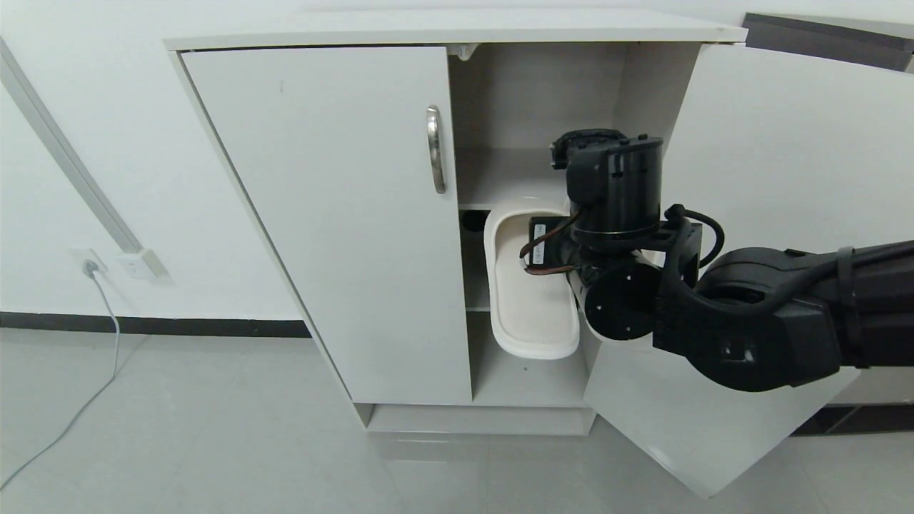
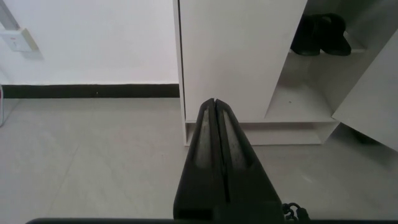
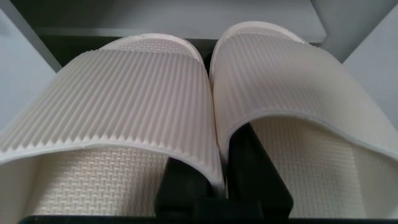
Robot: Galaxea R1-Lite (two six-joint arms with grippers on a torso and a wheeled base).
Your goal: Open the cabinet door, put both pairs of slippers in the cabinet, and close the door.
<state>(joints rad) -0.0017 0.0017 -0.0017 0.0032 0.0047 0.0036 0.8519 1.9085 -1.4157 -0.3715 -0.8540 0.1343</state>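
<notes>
Head view: the wrist housing of the right arm point(image 1: 750, 321) blocks whatever lies ahead of it, including most of one slipper. Of the white slippers point(image 1: 532, 307) I can make out one nearly in full. It is tilted, footbed toward the camera and heel low, in the open right half of the cabinet point(image 1: 457, 32), crossing the front edge of the middle shelf. A dark patch beside its toe end is too cramped for me to identify. The left door point(image 1: 328, 214) is closed, with its metal handle point(image 1: 435, 150) at the inner edge. The right door point(image 1: 771, 143) is swung out, and the arm covers its middle. Left wrist view: the left gripper point(image 2: 214, 146) hangs over the grey floor point(image 2: 93, 155) in front of the closed door, its fingers pressed together with nothing between them. A pair of black slippers point(image 2: 320, 34) sits on the shelf above the bottom compartment, just beside the closed door's edge. Right wrist view: the right gripper point(image 3: 222, 180) is clamped on the white slippers where the two straps meet, one finger under each strap, with the tips hidden. The slippers lie side by side and touching. They are cream-white, with ribbed straps and dimpled footbeds, and their toes point toward the dark cabinet interior. Their heels are cut off by the frame.
</notes>
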